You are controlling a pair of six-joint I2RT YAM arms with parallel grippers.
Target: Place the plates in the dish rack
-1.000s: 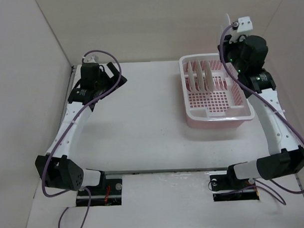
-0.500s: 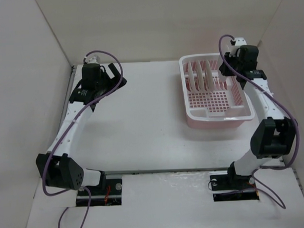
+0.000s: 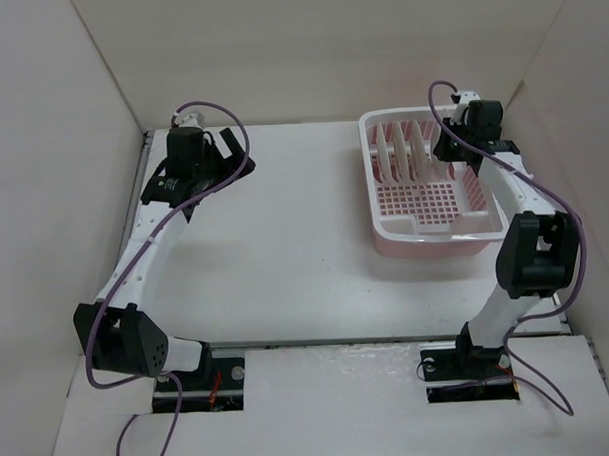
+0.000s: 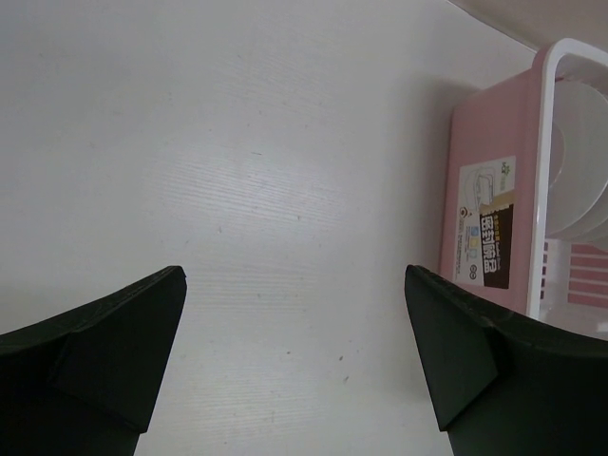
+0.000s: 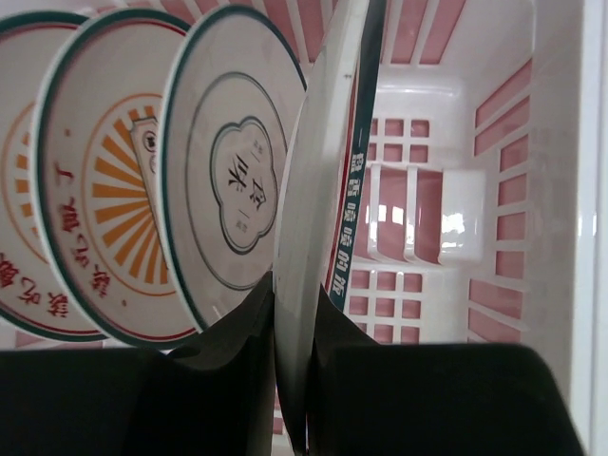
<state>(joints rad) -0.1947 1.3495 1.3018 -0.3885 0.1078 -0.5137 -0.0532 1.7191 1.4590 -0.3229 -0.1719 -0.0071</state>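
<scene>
Dish rack point(image 3: 440, 229) sits at 2 o'clock on the bench point(image 3: 285, 239); three plates stand upright in its slots: a thin-ringed plate point(image 5: 237, 161), a sunburst plate point(image 5: 114, 190) and a third plate point(image 5: 24, 199), cropped; right hand point(image 5: 290, 304) is over the rack's 1 o'clock corner, clamped on a fourth plate point(image 5: 313, 190), edge-on just beside the ringed one; left hand point(image 4: 294, 275) at 10 o'clock, fingers apart above the bench.

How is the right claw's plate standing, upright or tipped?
Upright: the plate stands on edge in the dish rack, right claw shut on it.
</scene>
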